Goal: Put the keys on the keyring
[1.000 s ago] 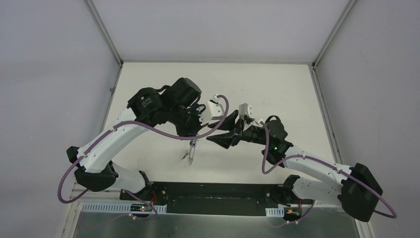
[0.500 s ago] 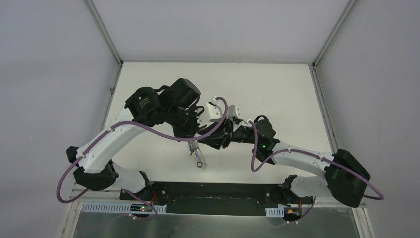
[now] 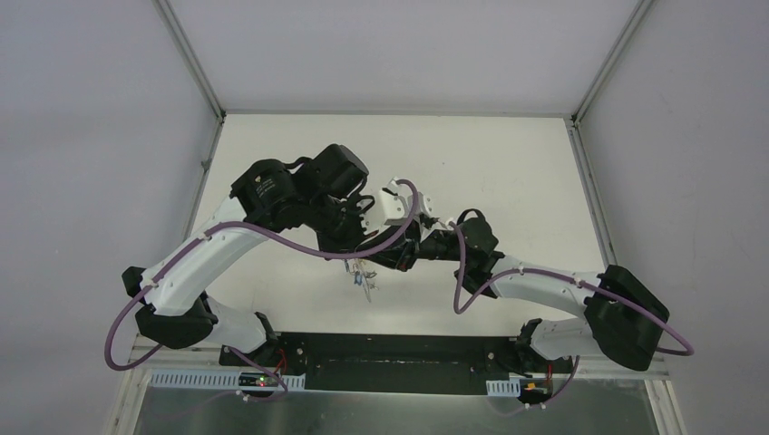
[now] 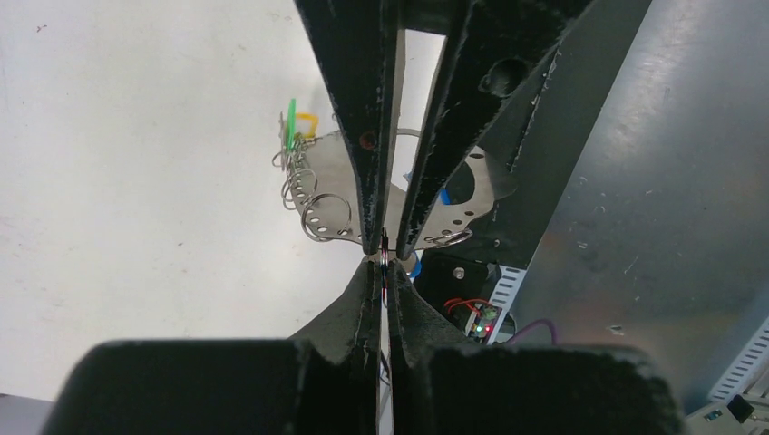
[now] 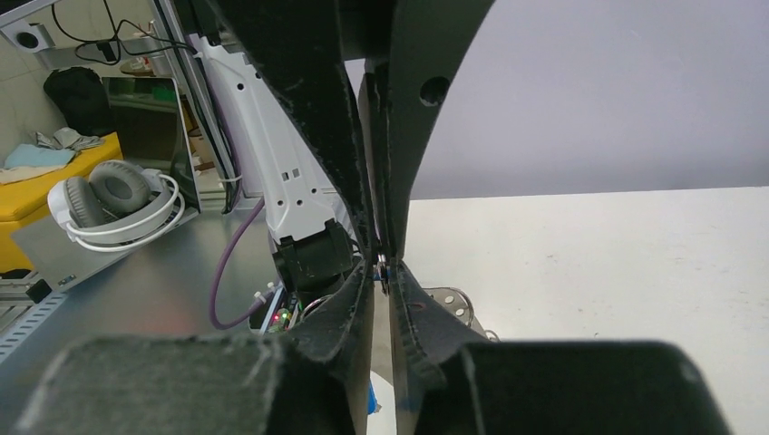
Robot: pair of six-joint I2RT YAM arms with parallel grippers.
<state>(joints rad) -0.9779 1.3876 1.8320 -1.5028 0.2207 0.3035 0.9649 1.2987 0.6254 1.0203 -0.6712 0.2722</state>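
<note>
With jaws of left gripper (image 4: 384, 265) clenched on keyring (image 4: 386, 283) at picture centre, above table (image 4: 136, 181); jaws of right gripper (image 5: 384, 268) nearly together at same spot, grasp impossible to tell. Green, yellow keys (image 4: 292, 129) left of centre seemingly hung already; rest unclear.

Over the white table (image 3: 508, 163), the left hand (image 3: 361, 254) and right hand (image 3: 385, 257) meet tip to tip; the keyring (image 3: 363, 270) with its keys (image 3: 367, 285) dangles just beneath them, purple cables (image 3: 111, 349) trailing behind
</note>
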